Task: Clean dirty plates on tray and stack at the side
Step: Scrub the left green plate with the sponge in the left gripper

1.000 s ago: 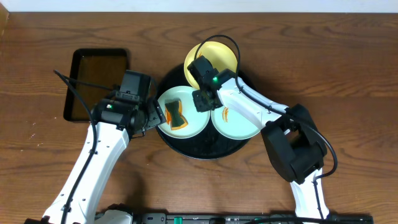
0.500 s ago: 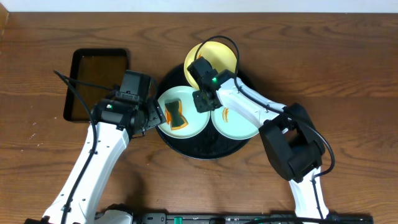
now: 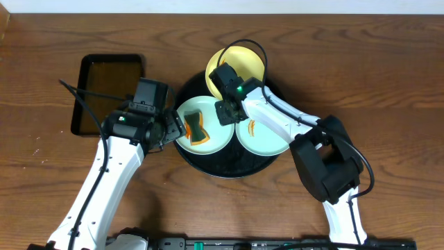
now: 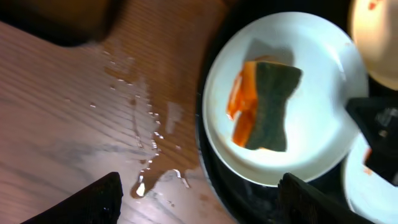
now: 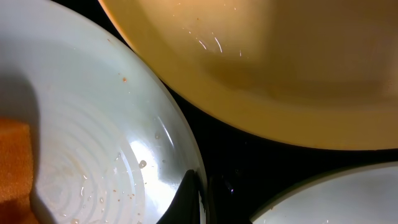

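The round black tray (image 3: pixel 229 164) holds three plates. The pale yellow plate (image 3: pixel 238 64) leans at its far edge. The left mint green plate (image 3: pixel 216 136) carries an orange and green sponge (image 3: pixel 195 127) over an orange smear. The right mint green plate (image 3: pixel 267 139) has an orange smear (image 3: pixel 252 126). My right gripper (image 3: pixel 225 112) is shut on the left mint plate's rim, as the right wrist view shows (image 5: pixel 202 198). My left gripper (image 3: pixel 169 129) is open and empty just left of that plate, its fingers spread wide (image 4: pixel 202 202) over the tray's edge.
A smaller rectangular black tray (image 3: pixel 109 94) lies at the left of the table. Water is spilled on the wood (image 4: pixel 149 155) beside the round tray. The right arm reaches across the tray from the right.
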Available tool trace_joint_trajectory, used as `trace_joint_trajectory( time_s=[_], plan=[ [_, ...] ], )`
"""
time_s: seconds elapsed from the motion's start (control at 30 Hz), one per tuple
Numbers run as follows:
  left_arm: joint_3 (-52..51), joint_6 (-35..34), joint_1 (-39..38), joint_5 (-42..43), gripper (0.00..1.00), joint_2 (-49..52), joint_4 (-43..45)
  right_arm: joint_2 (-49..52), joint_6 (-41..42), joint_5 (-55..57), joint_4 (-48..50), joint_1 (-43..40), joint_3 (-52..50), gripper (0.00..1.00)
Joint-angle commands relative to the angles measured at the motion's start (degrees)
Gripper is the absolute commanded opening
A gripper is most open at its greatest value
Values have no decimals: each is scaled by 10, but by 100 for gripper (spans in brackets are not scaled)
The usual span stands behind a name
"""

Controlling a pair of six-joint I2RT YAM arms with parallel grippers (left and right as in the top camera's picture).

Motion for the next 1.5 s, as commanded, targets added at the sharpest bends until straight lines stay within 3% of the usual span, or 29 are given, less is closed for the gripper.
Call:
trace_joint_trajectory(
  time_s=[0.0,0.17,0.4,0.6,0.97,1.3,1.47],
  plan=[
    [-2,-7,2,58,73,2,4,11,-3,4,2,5,-3,1],
    [-2,-7,2,47,71,9,12,11,-3,3,8,5,-3,6],
    [-3,-8,-1,59,64,73,59,11,-3,3,8,5,-3,1],
    [-3,-8,0,108,66,160,110,11,-3,3,8,4,-3,1],
    [-3,-14,-23,103,67,195,191,11,-3,3,12,4,-3,1],
    [-3,-17,-24,97,67,262,202,11,-3,4,11,4,-3,1],
    [-3,-9,-24,97,60,265,205,11,-3,3,12,4,-3,1]
  ],
)
